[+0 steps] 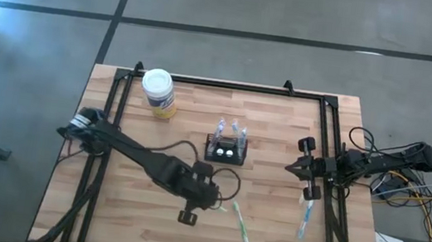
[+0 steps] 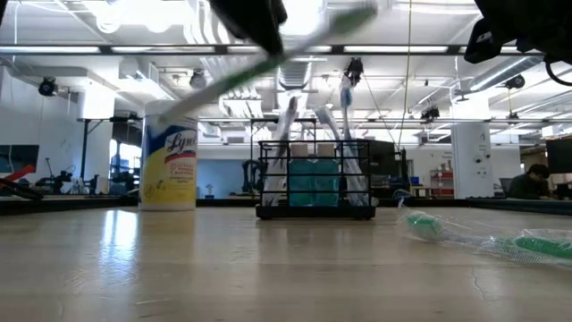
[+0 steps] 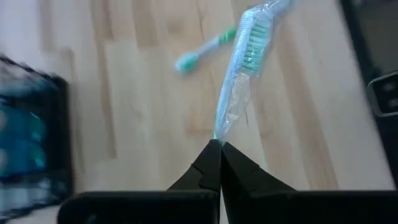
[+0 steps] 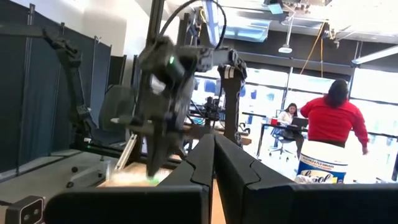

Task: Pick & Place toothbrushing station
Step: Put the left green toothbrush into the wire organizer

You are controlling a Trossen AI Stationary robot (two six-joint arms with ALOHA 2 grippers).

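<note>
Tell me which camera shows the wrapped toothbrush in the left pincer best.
The left wrist view: the wrapped toothbrush shows in the upper middle of the frame, pinched around its middle in the shut left pincer. The low view shows it as a blurred diagonal streak. The high view shows only a sliver. The right wrist view barely shows it.

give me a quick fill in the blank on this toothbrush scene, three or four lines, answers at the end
1. The left gripper is shut on a plastic-wrapped green toothbrush around its ____.
2. The small black slotted holder already has ____ standing in it.
3. The round white-lidded yellow wipes canister stands near the table's far ____ corner in the high view.
4. The right gripper is shut and holds ____.

Missing words: middle; toothbrushes; left; nothing
</note>
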